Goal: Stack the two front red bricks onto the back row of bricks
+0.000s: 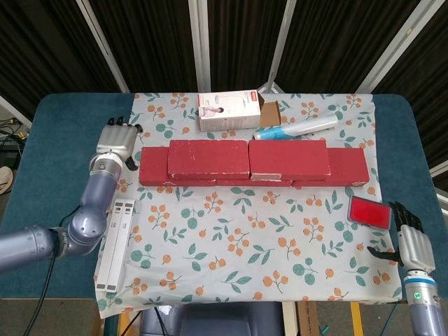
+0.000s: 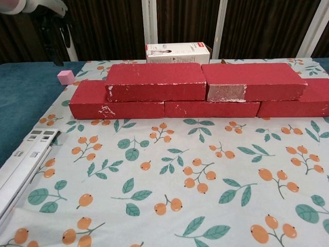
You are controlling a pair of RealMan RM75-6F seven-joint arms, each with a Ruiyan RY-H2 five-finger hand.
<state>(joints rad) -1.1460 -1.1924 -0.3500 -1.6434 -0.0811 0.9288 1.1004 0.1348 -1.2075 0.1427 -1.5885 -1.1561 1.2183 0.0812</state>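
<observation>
Two red bricks lie side by side on top of the back row: the left upper brick [image 1: 208, 158] [image 2: 157, 81] and the right upper brick [image 1: 288, 158] [image 2: 254, 81]. The lower row of red bricks [image 1: 154, 168] [image 2: 118, 106] shows beneath them and juts out at both ends. My left hand [image 1: 116, 140] [image 2: 49, 15] hovers left of the row with its fingers apart and nothing in it. My right hand [image 1: 411, 238] hangs open at the table's front right corner, far from the bricks.
A white carton [image 1: 229, 110] and a blue-white tube [image 1: 294, 128] lie behind the bricks. A small pink cube [image 1: 120, 129] sits at the back left. A white strip [image 1: 115, 241] lies at the front left, a flat red box [image 1: 369, 211] at the right.
</observation>
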